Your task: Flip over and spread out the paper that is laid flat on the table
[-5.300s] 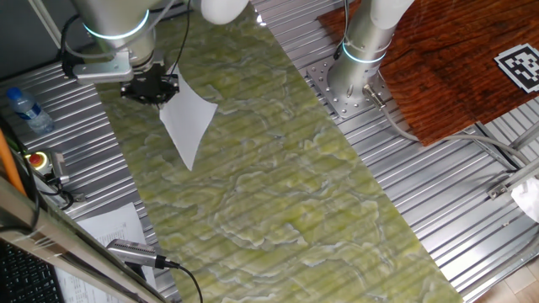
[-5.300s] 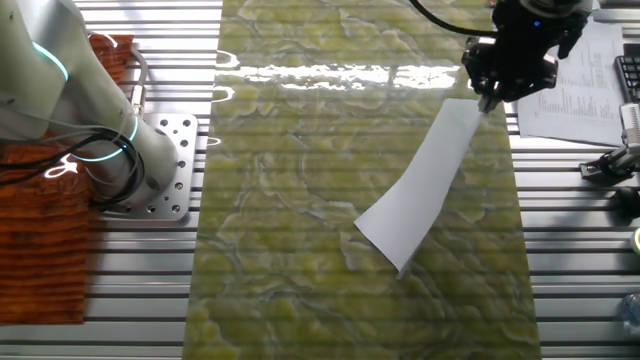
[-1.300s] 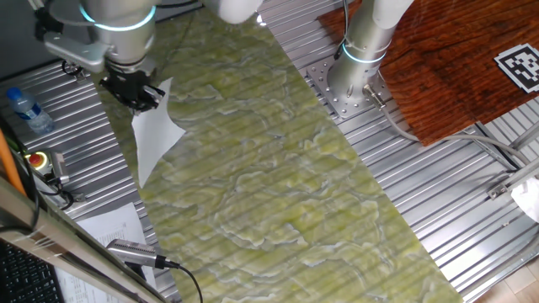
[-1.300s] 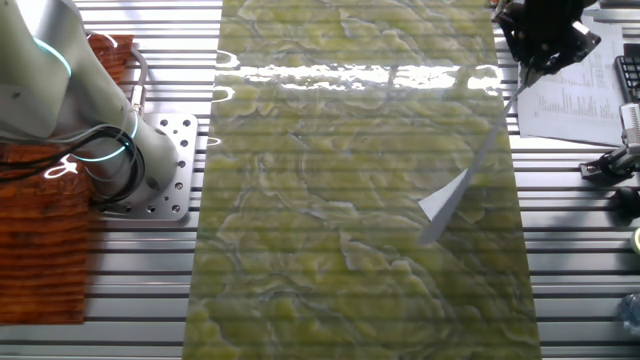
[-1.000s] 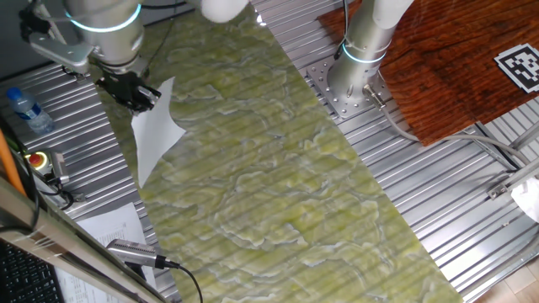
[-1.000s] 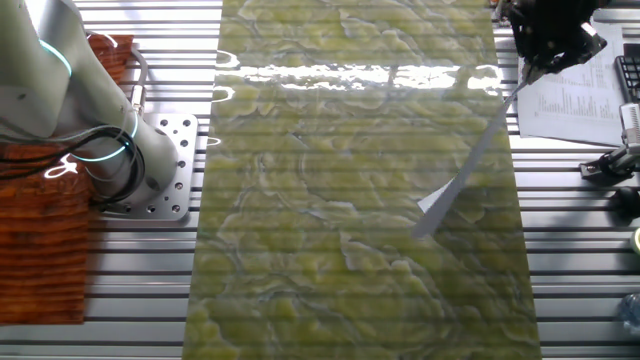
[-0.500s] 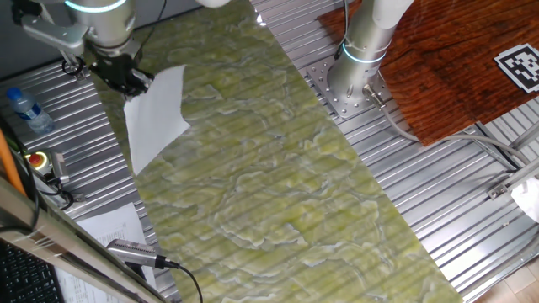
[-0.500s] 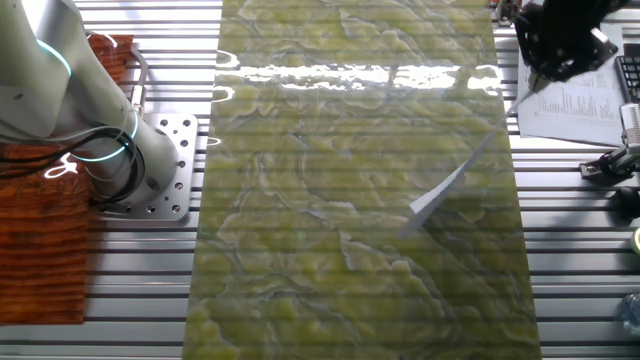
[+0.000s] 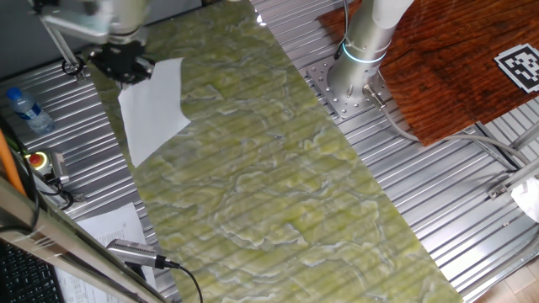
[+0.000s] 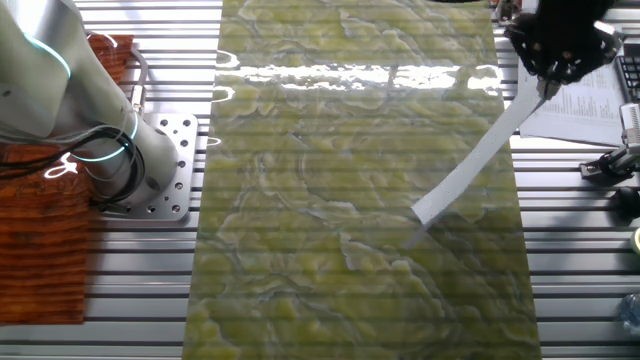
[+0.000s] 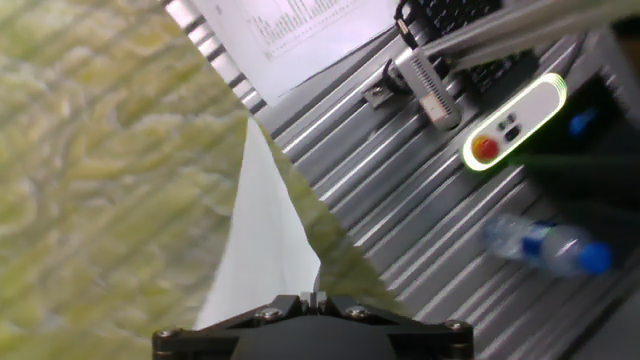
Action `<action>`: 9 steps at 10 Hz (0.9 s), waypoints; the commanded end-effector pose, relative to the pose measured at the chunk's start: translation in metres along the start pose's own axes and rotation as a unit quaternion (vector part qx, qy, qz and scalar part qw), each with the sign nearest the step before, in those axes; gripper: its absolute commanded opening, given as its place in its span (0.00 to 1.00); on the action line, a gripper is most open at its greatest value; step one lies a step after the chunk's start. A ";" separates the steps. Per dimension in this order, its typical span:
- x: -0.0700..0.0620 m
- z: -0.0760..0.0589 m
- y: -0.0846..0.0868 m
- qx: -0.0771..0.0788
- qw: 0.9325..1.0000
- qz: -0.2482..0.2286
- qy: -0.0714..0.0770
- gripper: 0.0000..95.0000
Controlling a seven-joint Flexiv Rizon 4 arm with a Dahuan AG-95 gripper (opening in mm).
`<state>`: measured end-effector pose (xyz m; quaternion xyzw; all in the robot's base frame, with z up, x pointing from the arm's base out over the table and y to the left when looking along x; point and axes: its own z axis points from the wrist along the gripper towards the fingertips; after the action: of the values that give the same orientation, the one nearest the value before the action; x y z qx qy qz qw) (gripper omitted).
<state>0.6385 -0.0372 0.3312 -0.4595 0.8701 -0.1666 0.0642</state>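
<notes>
Paper (image 9: 153,108) apparently higher, less edge-on

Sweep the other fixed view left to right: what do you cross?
Wood board → arm base → green mat → paper → pincer → printed sheet.
</notes>
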 end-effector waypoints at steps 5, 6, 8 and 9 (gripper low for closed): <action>-0.017 -0.001 0.005 0.108 0.994 0.016 -0.004 0.00; -0.027 0.008 0.011 0.100 0.994 0.051 -0.008 0.00; -0.042 0.023 0.021 0.068 0.991 0.115 -0.006 0.00; -0.044 0.027 0.023 0.056 0.990 0.126 -0.008 0.00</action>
<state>0.6525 0.0004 0.3022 -0.4061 0.8553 -0.2888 0.1414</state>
